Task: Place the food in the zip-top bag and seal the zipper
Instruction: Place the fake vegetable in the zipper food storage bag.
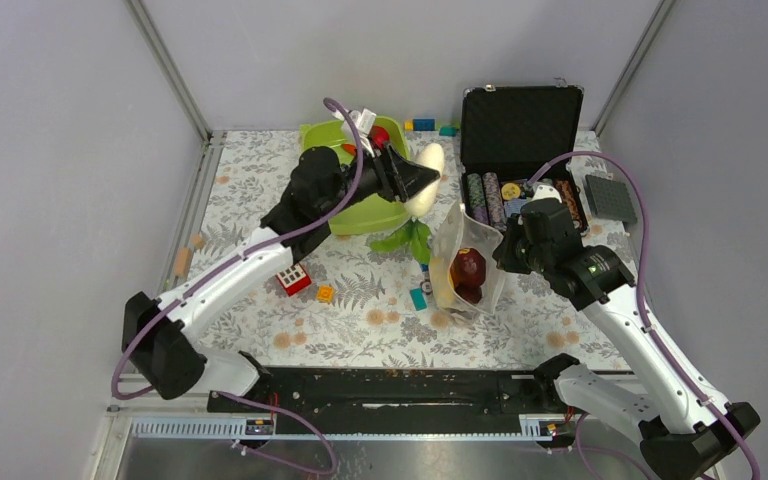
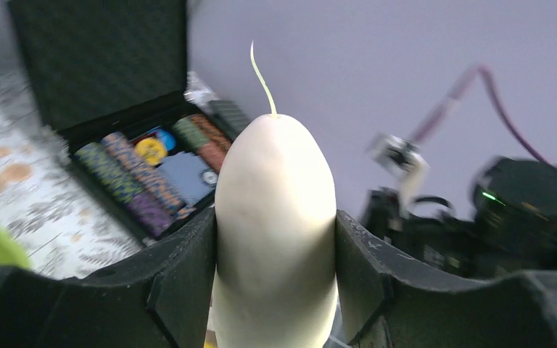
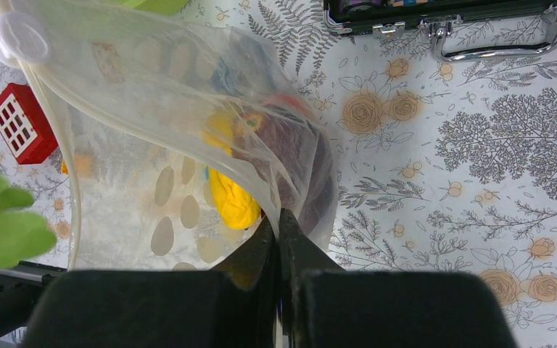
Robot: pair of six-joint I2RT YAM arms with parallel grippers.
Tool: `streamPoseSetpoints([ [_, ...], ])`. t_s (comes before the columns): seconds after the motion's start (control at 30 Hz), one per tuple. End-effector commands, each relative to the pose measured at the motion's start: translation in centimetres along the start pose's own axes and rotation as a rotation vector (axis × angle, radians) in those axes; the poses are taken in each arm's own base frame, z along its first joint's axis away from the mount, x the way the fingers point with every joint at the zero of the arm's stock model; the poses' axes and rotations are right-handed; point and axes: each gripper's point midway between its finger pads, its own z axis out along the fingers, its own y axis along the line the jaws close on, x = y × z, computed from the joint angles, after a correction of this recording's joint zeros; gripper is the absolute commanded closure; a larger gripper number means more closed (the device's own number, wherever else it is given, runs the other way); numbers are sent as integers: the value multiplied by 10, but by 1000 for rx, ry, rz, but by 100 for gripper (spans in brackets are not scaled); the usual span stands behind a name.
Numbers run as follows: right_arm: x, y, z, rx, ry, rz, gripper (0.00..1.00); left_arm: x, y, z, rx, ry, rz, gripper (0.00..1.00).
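1. Step in hand: loading. The left claw (image 2: 275, 275) is closed on a white radish (image 2: 275, 181), one finger on each flank. It holds the radish clear of the bench (image 1: 360, 320), between the tray (image 1: 365, 215) and the bag (image 1: 457, 240). The radish's leaves (image 1: 405, 240) hang down beside the bag.
2. The right claw (image 3: 279, 239) is pinched fully together on one edge of the bag. It holds the bag upright with its mouth facing up and towards the radish.
3. The bag stands near the middle of the bench, just in front of the chip case (image 1: 520, 130). A maroon piece (image 1: 468, 268) and a yellow piece (image 3: 232, 199) already lie in it. More food seems to sit in the tray behind the left arm, though it is mostly hidden.
4. I judge the task about midway: some food is bagged, the radish is in transit, and the mouth is not yet sealed.
5. Next, the left claw should bring the radish over the mouth. The radish is long, so one end should go in first rather than the whole thing broadside.
6. The film is limp and held at one edge only, so the mouth may fold shut. The right claw should keep its pinch, and the radish should be released only once it is well inside.
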Motion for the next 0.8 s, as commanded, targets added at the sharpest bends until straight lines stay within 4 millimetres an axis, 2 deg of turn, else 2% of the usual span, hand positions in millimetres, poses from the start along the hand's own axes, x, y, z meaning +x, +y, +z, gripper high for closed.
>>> streamPoseSetpoints([
  [0.0,-6,4,-2,-26,-27,2,100,-10,-60,-14,173,-73,182,93],
  [0.13,-4,5,0,-30,-20,3,100,2,-93,-15,273,-62,171,94],
  [0.23,-4,6,0,-36,-16,5,100,0,-110,-12,313,-121,148,96],
  [0.3,-3,8,1,-42,-8,5,100,-4,-114,-6,283,-168,121,100],
  [0.53,-3,9,0,-46,-10,5,100,-21,-124,15,204,-295,2,100],
  [0.77,-3,11,2,-54,-3,10,100,-26,-136,19,246,-369,-105,100],
])
